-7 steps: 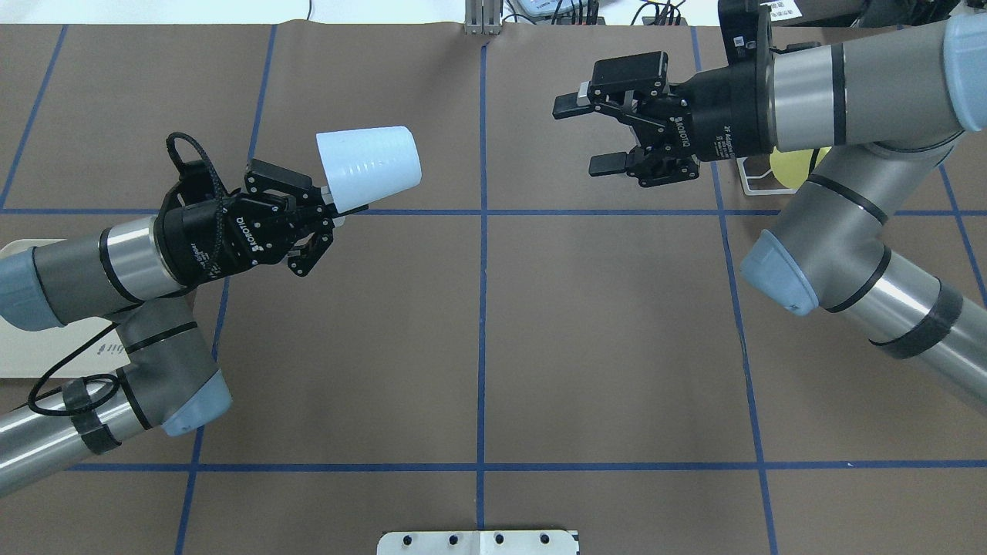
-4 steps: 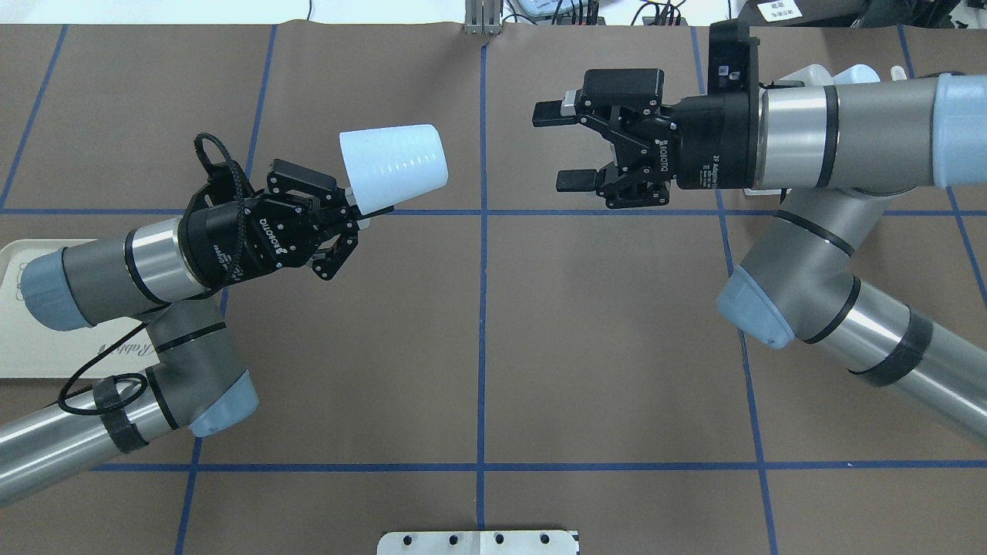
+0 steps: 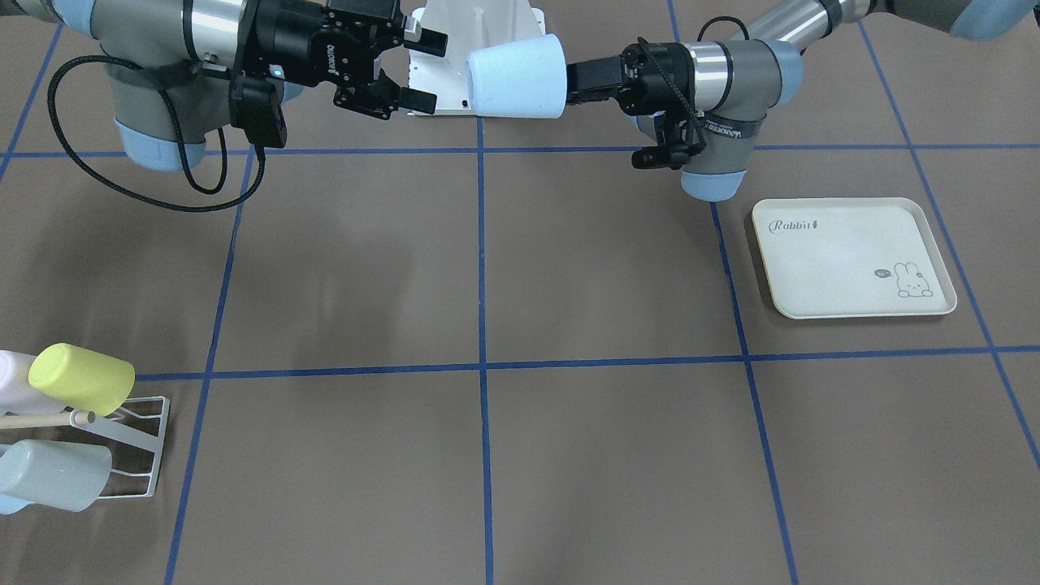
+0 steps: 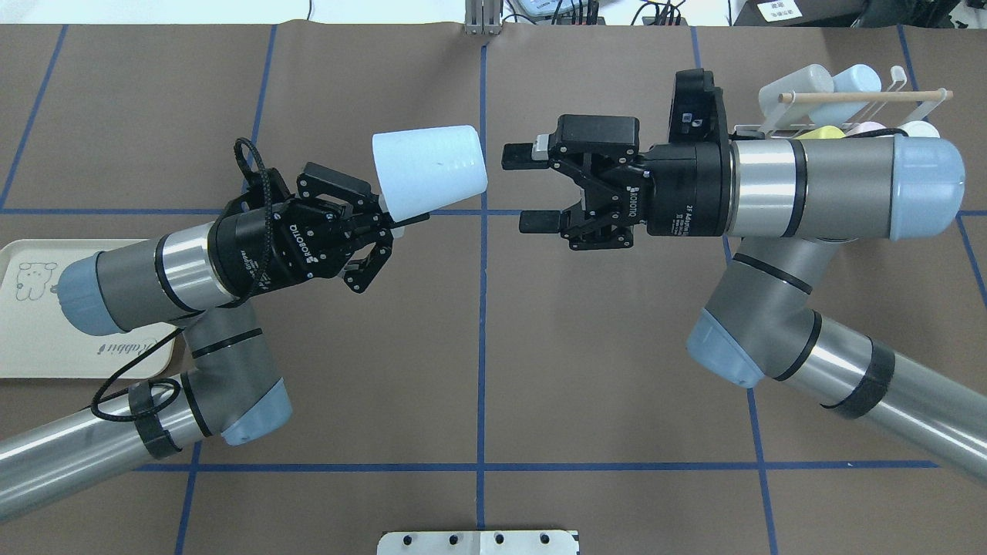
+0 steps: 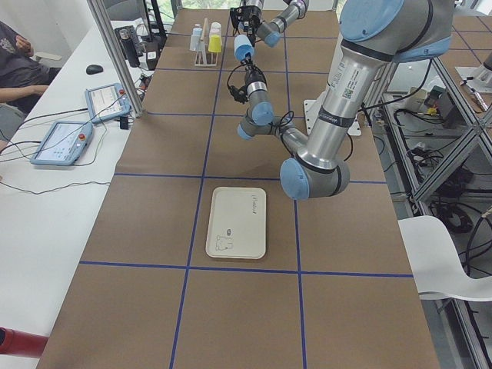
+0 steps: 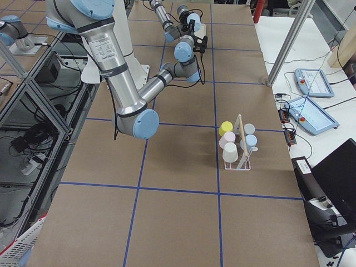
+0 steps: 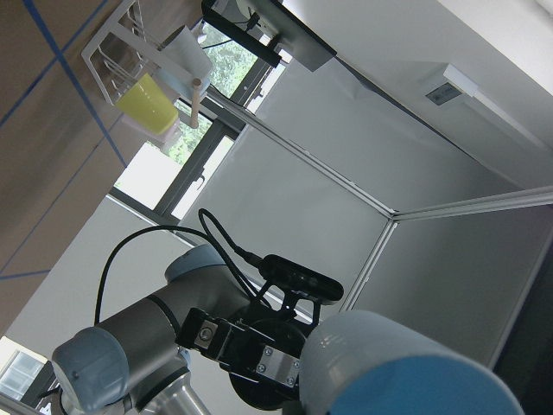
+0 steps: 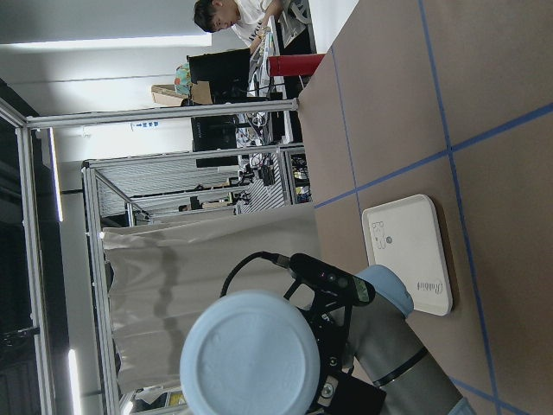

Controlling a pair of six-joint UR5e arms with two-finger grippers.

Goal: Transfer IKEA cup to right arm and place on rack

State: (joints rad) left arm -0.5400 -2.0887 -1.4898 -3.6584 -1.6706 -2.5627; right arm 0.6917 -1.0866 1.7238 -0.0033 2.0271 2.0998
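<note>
**Cup in the air between both arms, not yet handed over**

Pinched at the rim wall by the left gripper (image 4: pixel 389 220): the pale blue IKEA cup (image 4: pixel 428 171), lying sideways in the air over the middle of the brown table (image 4: pixel 601 347). Points its flat base toward the right gripper (image 4: pixel 524 189), close to the blue centre line. Fills the lower part of the right wrist view with that round base.

At the end of the right arm (image 4: pixel 771 189), black fingers spread wide, gripping nothing. Faces the cup directly, fingertips just beside the base but apart from it, with a narrow gap visible in both the overhead and the front-facing view.

Well apart from the cup, toward the table's far edge on the robot's right side: the white wire rack (image 4: pixel 898 77), with a light wooden dowel (image 4: pixel 864 96) through it, partly hidden behind the right forearm in the overhead view. Carries several cups, among them a yellow cup (image 3: pixel 81 378), a grey-blue cup (image 3: pixel 53 475) and a pink cup (image 3: pixel 12 378).

Flat on the table beside the left arm's elbow: the cream rabbit tray (image 3: pixel 853 256).
</note>
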